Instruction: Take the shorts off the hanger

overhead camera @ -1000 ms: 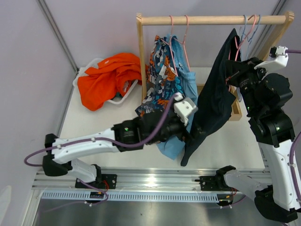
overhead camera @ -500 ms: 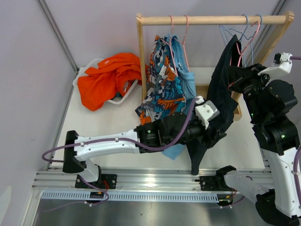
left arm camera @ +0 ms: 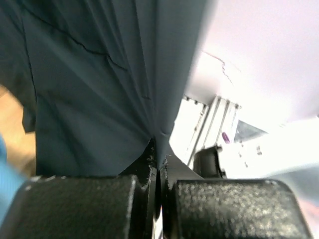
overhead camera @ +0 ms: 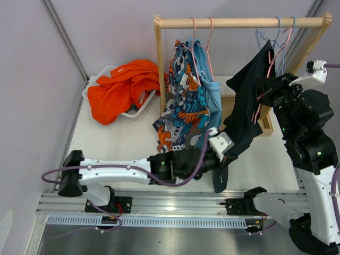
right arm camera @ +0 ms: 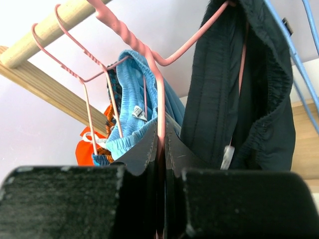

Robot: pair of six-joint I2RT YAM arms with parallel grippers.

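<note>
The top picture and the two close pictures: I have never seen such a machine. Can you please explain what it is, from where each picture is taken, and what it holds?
It is a robot with two white-and-black arms fixed at the near edge of a table. The top picture is from a fixed camera above and behind them. The two close pictures come from small cameras on the wrists, so the black blocks at the bottom belong to the arm itself. The left fingers are shut on the lower part of the dark shorts. The right fingers are shut on the pink hanger that carries them, under the wooden rail. Print shorts and light blue shorts hang on other hangers. Orange shorts lie in a white basket.
</note>
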